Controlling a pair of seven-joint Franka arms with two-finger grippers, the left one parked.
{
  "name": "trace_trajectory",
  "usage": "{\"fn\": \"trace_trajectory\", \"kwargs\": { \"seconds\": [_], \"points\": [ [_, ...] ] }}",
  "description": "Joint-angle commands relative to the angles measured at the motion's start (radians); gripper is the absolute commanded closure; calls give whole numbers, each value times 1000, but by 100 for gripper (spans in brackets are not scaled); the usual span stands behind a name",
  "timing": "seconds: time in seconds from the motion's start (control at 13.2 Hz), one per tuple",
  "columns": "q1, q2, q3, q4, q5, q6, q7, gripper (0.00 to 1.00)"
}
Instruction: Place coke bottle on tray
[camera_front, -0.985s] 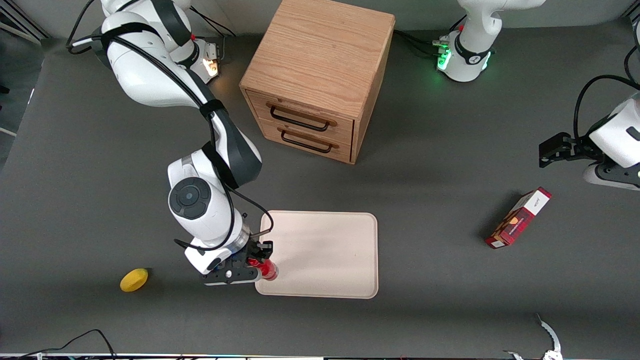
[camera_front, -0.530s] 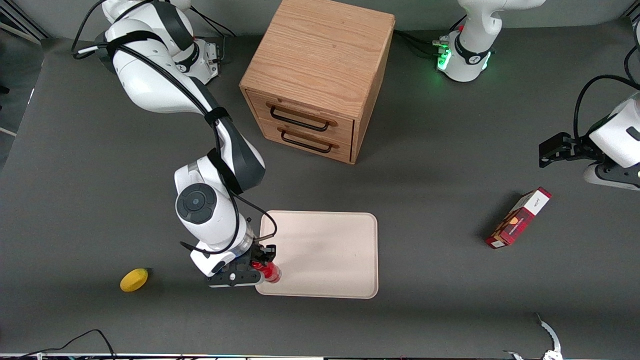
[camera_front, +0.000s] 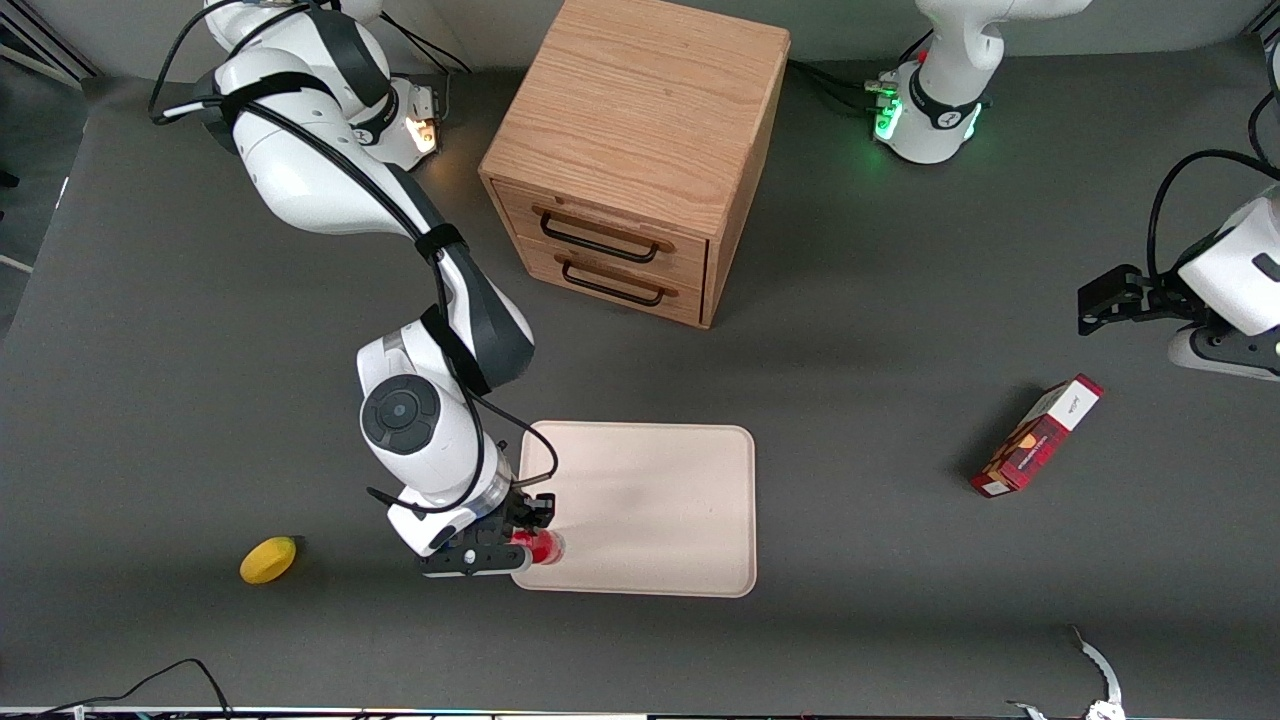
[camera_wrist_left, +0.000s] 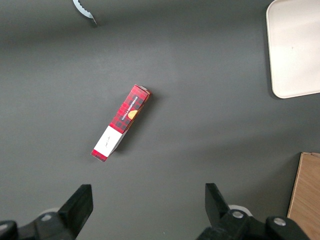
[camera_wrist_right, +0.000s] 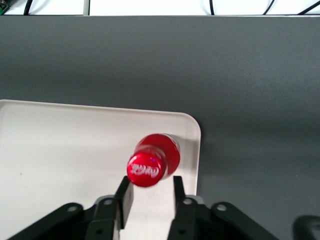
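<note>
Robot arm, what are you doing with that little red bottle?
The robot's gripper is opening to let go of the coke bottle, upright, over a corner of the tray. The corner is the one nearest the front camera, toward the working arm's end of the table. Whether the bottle's base already touches the tray cannot be told. A yellow fruit, a wooden drawer cabinet and a red-and-white carton sit off the tray.

A robotics lab: white arms bolted to a grey table (camera_front: 860, 400), cables trailing.
</note>
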Motion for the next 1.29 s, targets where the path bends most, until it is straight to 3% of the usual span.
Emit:
{"fn": "trace_trajectory", "kwargs": {
  "seconds": [0.0, 0.68, 0.98, 1.21],
  "points": [
    [17, 21, -17, 37, -23, 1, 34, 2],
    [11, -17, -17, 37, -25, -39, 27, 0],
    [-48, -141, 0, 16, -9, -238, -30, 0],
    [-149, -365, 63, -221, -9, -302, -82, 0]
  ]
}}
